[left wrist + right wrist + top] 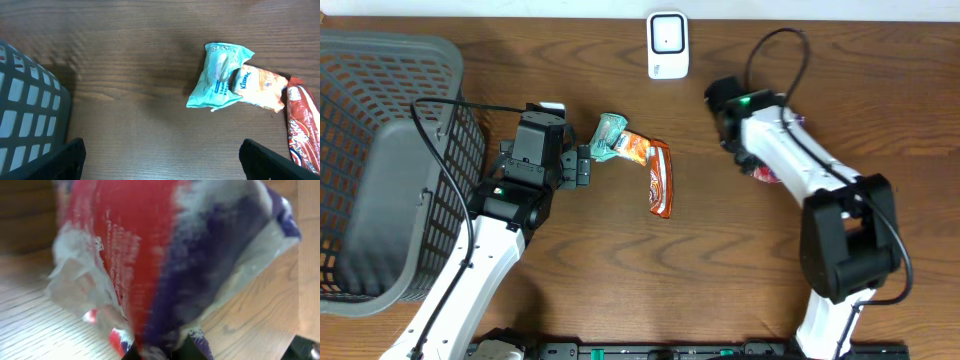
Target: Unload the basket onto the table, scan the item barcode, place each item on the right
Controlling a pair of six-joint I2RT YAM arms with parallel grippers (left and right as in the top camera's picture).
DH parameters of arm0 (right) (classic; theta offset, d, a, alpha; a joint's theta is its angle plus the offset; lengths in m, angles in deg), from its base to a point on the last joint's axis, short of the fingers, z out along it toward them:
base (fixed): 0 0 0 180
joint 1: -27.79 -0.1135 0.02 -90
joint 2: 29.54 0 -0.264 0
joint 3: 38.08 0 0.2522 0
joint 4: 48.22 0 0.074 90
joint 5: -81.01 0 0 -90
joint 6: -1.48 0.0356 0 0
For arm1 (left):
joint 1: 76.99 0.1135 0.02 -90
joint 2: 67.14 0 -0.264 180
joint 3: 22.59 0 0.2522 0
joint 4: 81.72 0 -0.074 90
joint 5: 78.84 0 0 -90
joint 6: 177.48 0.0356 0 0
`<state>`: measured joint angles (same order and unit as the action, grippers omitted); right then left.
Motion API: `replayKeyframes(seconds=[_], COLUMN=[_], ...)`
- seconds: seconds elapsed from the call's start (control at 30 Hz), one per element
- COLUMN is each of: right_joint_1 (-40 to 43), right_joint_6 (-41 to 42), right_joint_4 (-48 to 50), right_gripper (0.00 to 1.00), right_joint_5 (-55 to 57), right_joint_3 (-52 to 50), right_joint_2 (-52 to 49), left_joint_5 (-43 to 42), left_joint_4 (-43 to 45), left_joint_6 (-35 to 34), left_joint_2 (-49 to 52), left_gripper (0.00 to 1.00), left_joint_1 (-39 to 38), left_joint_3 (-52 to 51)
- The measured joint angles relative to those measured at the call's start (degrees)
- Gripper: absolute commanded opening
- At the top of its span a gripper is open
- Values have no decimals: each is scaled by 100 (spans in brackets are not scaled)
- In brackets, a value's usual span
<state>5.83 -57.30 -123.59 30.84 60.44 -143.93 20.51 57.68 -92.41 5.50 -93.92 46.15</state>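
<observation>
In the right wrist view a red and purple crinkly packet fills the frame, blurred, with my right gripper shut on its lower edge. Overhead, only a bit of that packet shows beneath the right arm, on the right side of the table below the white barcode scanner. No barcode can be made out. My left gripper is open and holds nothing; it hovers over bare wood just left of a teal wipes pack.
An orange tissue pack leans on the teal pack, and a red-brown snack wrapper lies to its right. A grey mesh basket fills the left side, close behind the left arm.
</observation>
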Motion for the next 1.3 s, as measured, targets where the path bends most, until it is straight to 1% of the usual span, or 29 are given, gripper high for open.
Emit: replayKeyframes(seconds=[0.13, 0.17, 0.2, 0.27, 0.33, 0.43, 0.47, 0.53, 0.57, 0.7, 0.77, 0.83, 0.97, 1.07, 1.1, 1.17, 1.23, 1.3], right_joint_1=[-400, -553, -603, -846, -1051, -1235, -1246, -1228, -1202, -951, -767, -579, -103, 321, 474, 732, 1010, 1202], right_joint_6=[-55, -136, -146, -229, -295, -348, -345, -369, -398, -533, -761, -1023, -1556, -2000, -2129, -2369, -2647, -2870], right_joint_4=[-2, 11, 22, 87, 238, 409, 409, 382, 356, 225, 214, 111, -94, -382, -518, -702, -833, -879], right_gripper=[1, 4, 9, 21, 20, 16, 17, 27, 27, 29, 36, 40, 47, 50, 53, 63, 77, 84], right_joint_5=[-293, -551, -623, -1008, -1287, -1600, -1644, -1722, -1753, -1923, -2085, -2256, -2736, -3475, -3766, -4282, -4848, -5176], right_joint_3=[197, 374, 433, 693, 848, 894, 894, 901, 914, 1047, 1110, 1128, 1132, 1241, 1318, 1486, 1646, 1716], right_joint_2=[0, -2, -2, -2, -2, -2, -2, -2, -2, -2, -2, -2, -4, -13, -20, -22, -22, -22], left_joint_5=[0, 0, 0, 0, 0, 0, 0, 0, 0, 0, 0, 0, 0, 0, 0, 0, 0, 0], left_joint_4=[-2, -2, 0, 0, 0, 0, 0, 0, 0, 0, 0, 0, 0, 0, 0, 0, 0, 0], left_joint_6=[0, 0, 0, 0, 0, 0, 0, 0, 0, 0, 0, 0, 0, 0, 0, 0, 0, 0], left_joint_2=[0, 0, 0, 0, 0, 0, 0, 0, 0, 0, 0, 0, 0, 0, 0, 0, 0, 0], left_gripper=[98, 98, 98, 98, 98, 98, 98, 98, 98, 98, 98, 98, 98, 98, 98, 98, 98, 98], left_joint_1=[0, 0, 0, 0, 0, 0, 0, 0, 0, 0, 0, 0, 0, 0, 0, 0, 0, 0], left_joint_3=[0, 0, 0, 0, 0, 0, 0, 0, 0, 0, 0, 0, 0, 0, 0, 0, 0, 0])
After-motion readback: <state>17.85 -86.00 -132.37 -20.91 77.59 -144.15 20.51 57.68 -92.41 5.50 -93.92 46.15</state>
